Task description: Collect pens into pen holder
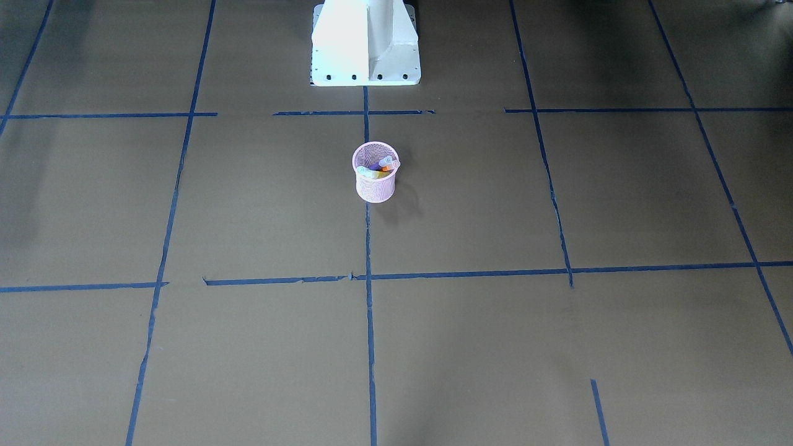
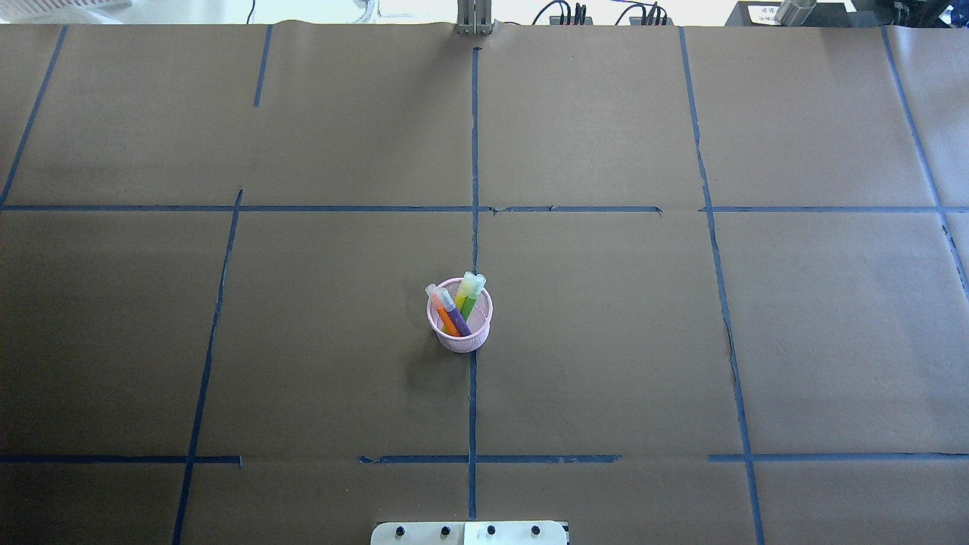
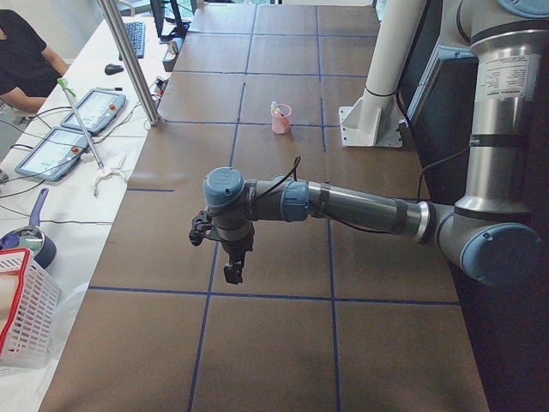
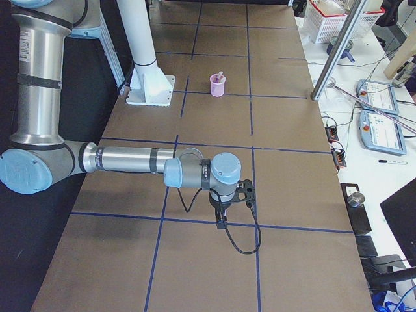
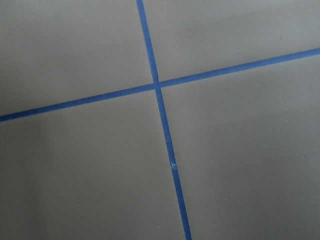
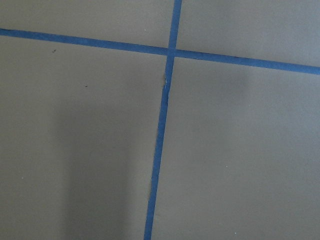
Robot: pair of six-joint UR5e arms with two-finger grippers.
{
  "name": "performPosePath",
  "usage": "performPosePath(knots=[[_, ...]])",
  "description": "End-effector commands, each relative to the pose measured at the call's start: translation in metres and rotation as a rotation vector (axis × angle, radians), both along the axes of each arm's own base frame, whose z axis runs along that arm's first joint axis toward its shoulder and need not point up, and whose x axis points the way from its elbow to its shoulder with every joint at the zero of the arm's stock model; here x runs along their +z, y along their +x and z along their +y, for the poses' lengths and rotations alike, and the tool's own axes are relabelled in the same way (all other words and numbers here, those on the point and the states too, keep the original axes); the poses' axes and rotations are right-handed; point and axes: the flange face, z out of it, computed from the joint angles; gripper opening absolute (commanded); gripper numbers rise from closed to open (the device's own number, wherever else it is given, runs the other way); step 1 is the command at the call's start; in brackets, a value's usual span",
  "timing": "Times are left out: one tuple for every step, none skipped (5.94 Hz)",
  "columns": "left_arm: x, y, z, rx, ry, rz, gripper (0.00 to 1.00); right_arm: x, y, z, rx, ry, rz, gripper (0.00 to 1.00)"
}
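The pink wire-mesh pen holder (image 2: 463,344) stands upright near the middle of the table, on a blue tape line. The orange pen (image 2: 445,319), the purple pen (image 2: 456,318) and the green pen (image 2: 469,304) stand inside it, cap ends up and leaning on the rim. The holder also shows in the front view (image 1: 375,189). My left gripper (image 3: 233,273) hangs over the table's left end, far from the holder. My right gripper (image 4: 221,224) hangs over the right end, also far from it. I cannot tell whether either one is open or shut. Both wrist views show only brown paper and tape.
The robot's white pedestal (image 1: 365,43) stands on the near side of the holder. Blue tape lines (image 2: 473,189) cross the brown table cover. Beyond the far edge a side desk holds tablets (image 3: 93,110), a metal post (image 3: 129,60) and a white basket (image 3: 21,318); a person (image 3: 21,60) sits there.
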Motion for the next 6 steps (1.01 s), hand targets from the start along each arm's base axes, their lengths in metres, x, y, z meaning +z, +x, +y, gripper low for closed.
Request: performPosePath(knots=[[0.024,-0.002,0.021,0.001,-0.043,-0.015,1.0,-0.006,-0.003,-0.004,0.003,0.008,-0.029,1.0],[0.036,-0.002,0.031,0.003,-0.063,-0.01,1.0,-0.007,-0.003,-0.006,0.003,0.011,-0.03,1.0],[0.038,-0.001,0.035,0.003,-0.07,-0.002,1.0,-0.011,-0.004,-0.008,0.002,0.018,-0.03,1.0],[0.029,0.002,0.035,-0.005,-0.075,0.057,1.0,-0.012,-0.019,-0.016,-0.035,0.025,-0.016,1.0],[0.032,0.003,0.036,-0.005,-0.077,0.082,1.0,-0.013,-0.024,-0.016,-0.047,0.025,-0.016,1.0],[0.031,0.003,0.036,-0.004,-0.071,0.076,1.0,-0.013,-0.034,-0.017,-0.07,0.025,-0.012,1.0]])
